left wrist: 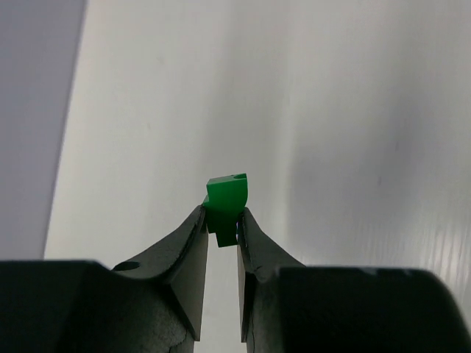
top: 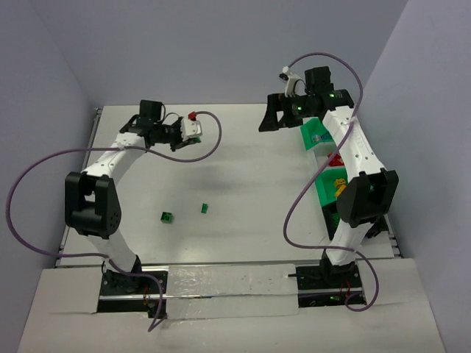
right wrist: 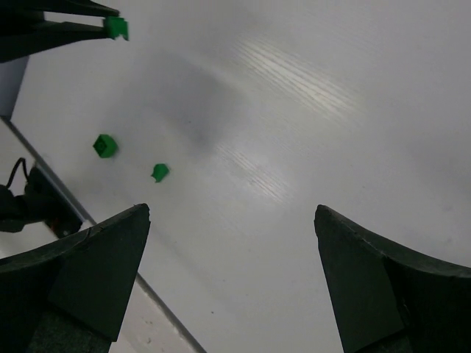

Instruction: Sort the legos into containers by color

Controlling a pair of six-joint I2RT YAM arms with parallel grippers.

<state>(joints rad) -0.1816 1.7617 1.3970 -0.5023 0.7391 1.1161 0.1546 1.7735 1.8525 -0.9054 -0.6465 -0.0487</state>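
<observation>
My left gripper (left wrist: 221,215) is shut on a green lego (left wrist: 227,197), pinched at the fingertips and held above the white table. The right wrist view shows the same brick (right wrist: 115,28) at its top left. Two more green legos (top: 168,216) (top: 204,208) lie on the table between the arms, and they also appear as legos (right wrist: 105,145) (right wrist: 160,172) in the right wrist view. My right gripper (top: 266,121) hangs open and empty at the back right. Green, white and black containers (top: 310,132) line the right edge, with red legos (top: 335,159) and yellow legos (top: 340,185) inside. The right arm partly hides them.
The white table (top: 243,169) is walled by grey panels at the back and sides. Purple cables loop over both arms. Both black arm bases sit at the near edge.
</observation>
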